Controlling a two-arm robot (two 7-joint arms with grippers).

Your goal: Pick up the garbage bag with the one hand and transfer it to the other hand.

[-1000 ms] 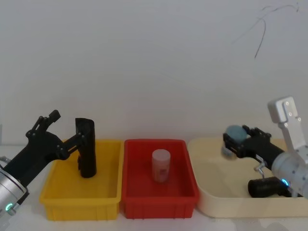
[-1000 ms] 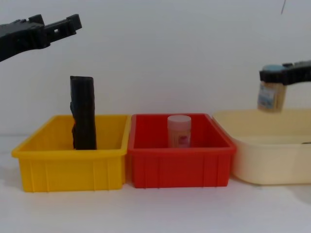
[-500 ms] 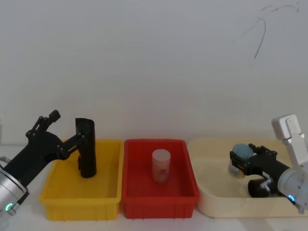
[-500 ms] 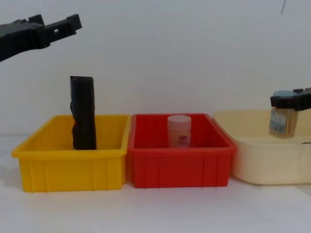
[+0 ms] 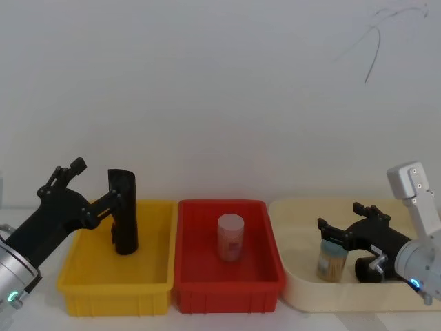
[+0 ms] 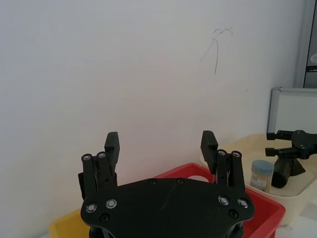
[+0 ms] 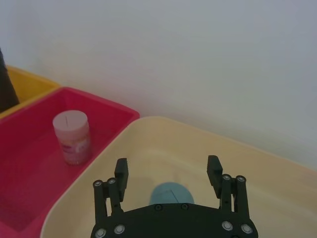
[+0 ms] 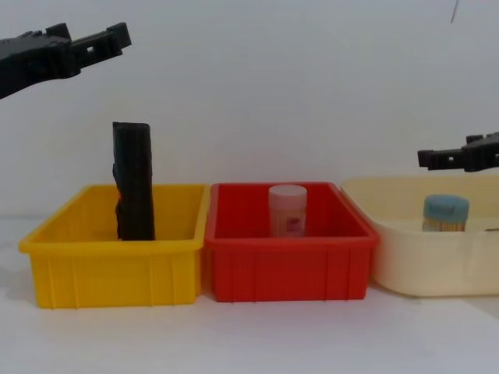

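While the yellow bin [image 5: 114, 276], the red bin [image 5: 227, 279] and the cream tray [image 5: 303, 289] sit side by side nearest the robot, each holds one upright thing. Standing in the yellow bin toward its far wall, at about 9 o'clock from the red bin's centre, the garbage bag [image 5: 123, 212] is a black roll rising well above the rim; nothing grips it. A pink-lidded jar [image 5: 231, 237] stands in the middle of the red bin. Over at 3 o'clock, a blue-capped container of toothpicks [image 8: 445, 213] rests upright on the cream tray's floor.

At the head view's lower left, the left gripper [image 5: 96, 185], on the arm with the green-lit ring, hangs above the yellow bin with its fingers spread wide, one fingertip [image 5: 118, 198] overlapping the bag's upper part; in the chest view this gripper [image 8: 87, 40] sits high, well apart from the bag's top. Over the cream tray, the right gripper [image 5: 341, 226], on the blue-ringed arm, is also spread wide, just above the blue cap and clear of it. Behind everything stands a plain white wall [image 5: 220, 96].
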